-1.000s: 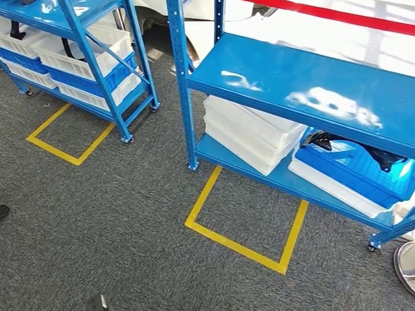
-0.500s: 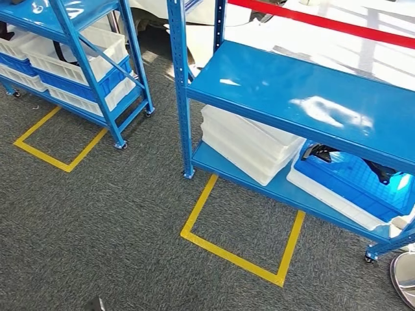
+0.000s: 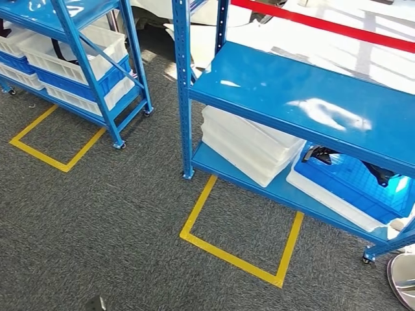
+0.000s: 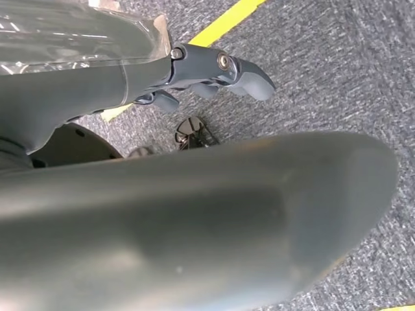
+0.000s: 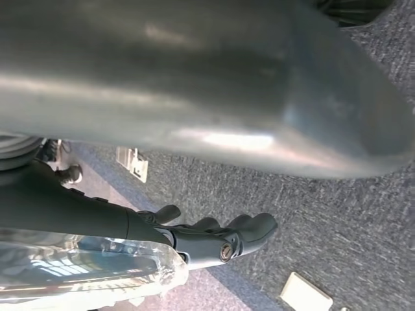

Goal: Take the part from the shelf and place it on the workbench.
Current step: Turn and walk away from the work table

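Observation:
A blue metal shelf (image 3: 303,97) stands ahead on the right. On its lower level a blue bin (image 3: 352,184) sits on a white tray and holds black parts (image 3: 320,154), partly hidden by the level above. Another black part (image 3: 380,173) lies further right in the bin. My left hand (image 4: 215,68) hangs over the grey carpet with its fingers stretched out and nothing in it. My right hand (image 5: 215,238) hangs the same way over the carpet, holding nothing.
A stack of white trays (image 3: 249,146) lies on the lower level beside the bin. A yellow tape square (image 3: 235,256) marks the carpet before the shelf. A second blue shelf (image 3: 98,78) with white and blue bins stands at the left. A round silver base (image 3: 404,278) sits at the right edge.
The whole picture has shifted a little to the left and down, so the camera has moved. Nothing on the shelves has moved.

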`<state>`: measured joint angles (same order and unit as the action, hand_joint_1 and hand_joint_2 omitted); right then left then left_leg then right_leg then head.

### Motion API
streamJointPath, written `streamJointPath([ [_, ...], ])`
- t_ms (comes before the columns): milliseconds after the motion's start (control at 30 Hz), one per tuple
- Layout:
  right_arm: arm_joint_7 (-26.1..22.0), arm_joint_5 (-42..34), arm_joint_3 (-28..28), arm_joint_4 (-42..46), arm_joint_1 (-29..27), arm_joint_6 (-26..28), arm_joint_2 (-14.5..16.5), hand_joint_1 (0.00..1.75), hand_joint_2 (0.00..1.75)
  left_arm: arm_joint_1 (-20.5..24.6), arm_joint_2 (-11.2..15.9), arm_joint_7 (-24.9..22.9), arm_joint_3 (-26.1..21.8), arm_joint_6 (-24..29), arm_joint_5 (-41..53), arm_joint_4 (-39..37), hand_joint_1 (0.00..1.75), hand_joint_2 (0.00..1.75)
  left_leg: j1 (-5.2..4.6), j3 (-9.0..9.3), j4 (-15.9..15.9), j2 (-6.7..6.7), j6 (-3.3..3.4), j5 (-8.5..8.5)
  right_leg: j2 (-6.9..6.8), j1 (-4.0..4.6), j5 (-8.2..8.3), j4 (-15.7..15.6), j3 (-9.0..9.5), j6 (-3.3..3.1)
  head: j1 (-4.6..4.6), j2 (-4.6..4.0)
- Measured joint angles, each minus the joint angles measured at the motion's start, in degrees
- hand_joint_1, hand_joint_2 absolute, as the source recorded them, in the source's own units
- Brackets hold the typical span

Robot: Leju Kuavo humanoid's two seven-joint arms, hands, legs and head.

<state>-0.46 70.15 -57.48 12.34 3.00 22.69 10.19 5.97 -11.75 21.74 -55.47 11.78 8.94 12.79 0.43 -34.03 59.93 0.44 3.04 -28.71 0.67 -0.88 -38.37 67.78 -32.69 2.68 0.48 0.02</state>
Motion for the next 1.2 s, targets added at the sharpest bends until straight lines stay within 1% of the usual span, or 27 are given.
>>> streamJointPath([
  [33,0.04,-0.02,-0.03,0.00,-0.04,-0.02,-0.01,0.00,0.00,-0.03,-0.01,-0.01,0.00,0.00,0.00,0.00,0.00,0.00,0.02,0.04,0.00,0.14,-0.02,-0.05,-0.02,-0.10,-1.07,3.54,-2.03,0.07,-0.01,0.00],
  [67,0.08,-0.04,-0.07,0.00,-0.10,-0.04,-0.01,0.00,0.00,-0.06,-0.01,0.00,0.00,0.00,-0.01,0.00,0.00,0.00,0.05,0.11,0.01,0.24,-0.10,-0.11,-0.07,-0.18,-1.12,5.50,-3.39,0.12,-0.01,0.00],
  [100,0.11,-0.07,-0.09,0.00,-0.16,-0.04,-0.02,0.00,0.00,-0.08,-0.01,-0.01,0.00,0.00,-0.01,0.00,0.00,0.00,0.11,0.23,0.01,0.33,-0.22,-0.19,-0.17,-0.23,0.01,5.22,-3.67,0.13,-0.01,0.00],
  [133,0.11,-0.08,-0.12,0.01,-0.19,-0.04,-0.04,0.00,0.00,-0.09,-0.02,-0.01,0.00,0.00,-0.01,0.00,0.00,0.00,0.20,0.45,0.02,0.43,-0.41,-0.31,-0.39,-0.26,2.20,2.55,-2.79,0.12,-0.02,0.00],
  [167,0.11,-0.10,-0.14,0.00,-0.19,-0.04,-0.05,0.00,0.00,-0.10,-0.03,-0.01,0.00,0.00,-0.01,0.00,0.00,0.00,0.27,0.70,0.02,0.54,-0.67,-0.47,-0.91,-0.27,4.64,-1.47,-1.21,0.07,-0.01,0.00],
  [200,0.11,-0.10,-0.16,-0.01,-0.12,-0.05,-0.06,0.00,0.00,-0.10,-0.04,-0.01,0.00,0.00,-0.01,0.00,0.00,0.00,0.23,0.94,0.04,0.66,-0.99,-0.62,-1.58,-0.12,6.38,-5.18,0.31,-0.02,0.00,0.00],
  [233,0.11,-0.09,-0.19,-0.02,-0.02,-0.08,-0.06,0.00,0.00,-0.11,-0.05,-0.01,0.00,-0.01,0.00,0.00,0.00,0.00,0.17,1.11,0.06,0.81,-1.37,-0.73,-2.04,0.04,7.47,-7.87,1.39,-0.25,-0.04,0.00],
  [300,0.11,-0.07,-0.22,-0.04,0.09,-0.18,-0.05,0.00,0.00,-0.11,-0.05,0.00,0.00,-0.01,0.00,0.00,0.00,0.00,0.06,1.34,-0.14,1.21,-2.13,-0.73,-2.19,0.45,7.59,-9.22,1.78,-0.94,-0.12,0.00],
  [367,0.11,-0.06,-0.25,-0.04,0.05,-0.24,-0.06,0.00,0.00,-0.08,-0.04,0.01,0.00,-0.01,0.00,0.00,0.00,0.00,0.22,1.64,-0.41,1.44,-2.90,-0.86,-1.59,0.38,7.89,-9.56,1.84,-1.86,-0.16,0.00],
  [400,0.11,-0.05,-0.26,-0.04,0.02,-0.24,-0.05,0.00,0.00,-0.09,-0.04,0.02,0.00,-0.01,0.00,0.00,0.00,0.00,0.28,1.50,0.16,1.27,-3.19,-1.48,-1.36,0.28,8.04,-9.77,1.94,-2.31,-0.16,0.00],
  [433,0.11,-0.05,-0.26,-0.04,0.04,-0.25,-0.04,0.00,0.00,-0.11,-0.03,0.02,0.00,-0.01,-0.01,0.00,0.00,0.00,0.32,0.82,1.89,0.99,-3.41,-2.70,-1.14,0.16,8.18,-9.99,2.06,-2.73,-0.20,0.00],
  [467,0.11,-0.03,-0.25,-0.04,0.06,-0.26,-0.03,0.00,0.00,-0.13,-0.01,0.03,0.00,-0.01,0.00,0.00,0.00,0.00,0.35,-0.47,4.81,0.63,-3.53,-4.39,-0.93,0.13,8.20,-10.06,2.11,-3.02,-0.24,0.00],
  [533,0.11,-0.03,-0.25,-0.04,0.03,-0.34,-0.03,0.00,0.00,-0.17,0.02,0.03,0.00,0.01,-0.01,0.00,0.00,0.00,0.34,-4.01,12.22,0.33,-3.61,-7.49,-0.36,0.23,8.10,-10.05,2.14,-3.37,-0.30,0.00],
  [567,0.11,-0.02,-0.25,-0.04,0.00,-0.38,-0.03,0.00,0.00,-0.17,0.03,0.03,0.00,0.03,-0.02,0.00,0.00,0.00,0.34,-5.23,14.56,0.28,-3.61,-7.90,-0.02,0.29,8.04,-10.04,2.21,-3.44,-0.30,0.00],
  [600,0.11,-0.02,-0.26,-0.04,-0.01,-0.41,-0.03,0.00,0.00,-0.16,0.03,0.03,0.00,0.06,-0.02,0.00,0.00,0.00,0.34,-5.53,14.81,0.24,-3.55,-7.15,0.41,0.32,7.95,-10.03,2.34,-3.46,-0.31,0.00],
  [633,0.11,-0.02,-0.26,-0.04,0.00,-0.44,-0.02,0.00,0.00,-0.16,0.04,0.02,0.00,0.09,-0.02,0.00,0.00,0.00,0.35,-4.79,12.81,0.16,-3.43,-5.36,0.90,0.34,7.82,-10.03,2.55,-3.42,-0.31,0.00],
  [700,0.11,0.00,-0.27,-0.04,0.02,-0.51,0.02,0.00,0.00,-0.18,0.07,0.01,0.00,0.15,-0.02,0.00,0.00,0.00,0.36,-1.71,5.56,-0.74,-3.05,-1.17,1.82,0.41,7.43,-9.98,3.02,-3.13,-0.29,0.00],
  [733,0.12,0.02,-0.27,-0.05,0.04,-0.56,0.04,0.00,0.00,-0.18,0.09,0.01,0.00,0.16,0.02,0.00,0.00,0.00,0.38,-0.35,2.48,-1.30,-2.91,-0.13,2.22,0.47,7.23,-9.89,3.08,-2.87,-0.28,0.00],
  [800,0.13,0.05,-0.26,-0.05,0.05,-0.60,0.09,0.00,0.00,-0.16,0.12,-0.02,0.00,0.17,0.10,0.00,0.00,0.00,0.27,0.71,0.14,-2.04,-2.71,-0.21,2.72,0.44,7.06,-9.82,2.89,-2.27,-0.24,0.00],
  [867,0.14,0.05,-0.26,-0.05,-0.03,-0.61,0.08,0.00,0.00,-0.12,0.08,-0.02,0.00,0.17,0.06,0.00,0.00,0.00,0.25,0.87,-0.33,-1.82,-2.40,-0.33,3.01,0.21,6.90,-9.90,2.82,-1.67,-0.27,0.00],
  [933,0.14,0.06,-0.26,-0.05,-0.06,-0.61,0.07,0.00,0.00,-0.05,0.00,-0.01,0.00,0.16,-0.02,0.00,0.00,0.00,0.52,1.24,-0.74,-1.29,-1.86,-0.32,2.02,0.22,5.52,-8.03,2.10,-1.03,-0.20,0.00],
  [967,0.14,0.08,-0.25,-0.04,0.02,-0.62,0.07,0.00,0.00,-0.03,-0.04,0.00,0.00,0.15,-0.02,0.00,0.00,0.00,0.67,1.46,-0.92,-0.90,-1.59,-0.36,1.27,0.21,4.09,-5.39,0.85,-0.73,-0.16,0.00],
  [1033,0.17,0.21,-0.25,-0.04,0.18,-0.64,0.08,0.00,0.00,-0.09,-0.05,0.01,0.00,0.14,-0.02,0.00,0.00,0.00,0.65,1.73,-0.98,-0.12,-1.27,-0.60,0.13,0.10,0.97,2.40,-3.27,-0.22,-0.09,0.00],
  [1067,0.26,0.34,-0.25,-0.04,0.17,-0.67,0.08,0.00,0.00,-0.12,-0.05,0.01,0.00,0.15,-0.01,0.00,0.00,0.00,0.64,1.85,-0.97,0.16,-1.22,-0.73,-0.02,0.02,0.29,5.41,-5.02,-0.07,-0.09,0.00],
  [1100,0.44,0.51,-0.25,-0.04,0.11,-0.69,0.08,0.00,0.00,-0.12,-0.05,0.00,0.00,0.15,-0.02,0.00,0.00,0.00,0.64,2.00,-0.96,0.34,-1.23,-0.86,-0.10,-0.02,0.67,6.63,-5.94,0.01,-0.09,0.00],
  [1133,0.70,0.70,-0.25,-0.04,0.03,-0.71,0.08,0.00,0.00,-0.12,-0.05,-0.03,0.00,0.16,-0.02,0.00,0.00,0.00,0.65,2.21,-0.96,0.40,-1.29,-1.01,-0.20,-0.04,2.21,5.40,-5.67,0.03,-0.09,0.00],
  [1200,1.32,1.07,-0.25,-0.05,-0.05,-0.83,0.08,0.00,0.00,-0.11,-0.06,-0.19,0.00,0.21,-0.02,0.00,0.00,0.00,0.65,2.76,-0.98,0.44,-1.57,-1.37,-0.52,0.00,6.80,-2.02,-2.63,-0.23,-0.08,0.00],
])
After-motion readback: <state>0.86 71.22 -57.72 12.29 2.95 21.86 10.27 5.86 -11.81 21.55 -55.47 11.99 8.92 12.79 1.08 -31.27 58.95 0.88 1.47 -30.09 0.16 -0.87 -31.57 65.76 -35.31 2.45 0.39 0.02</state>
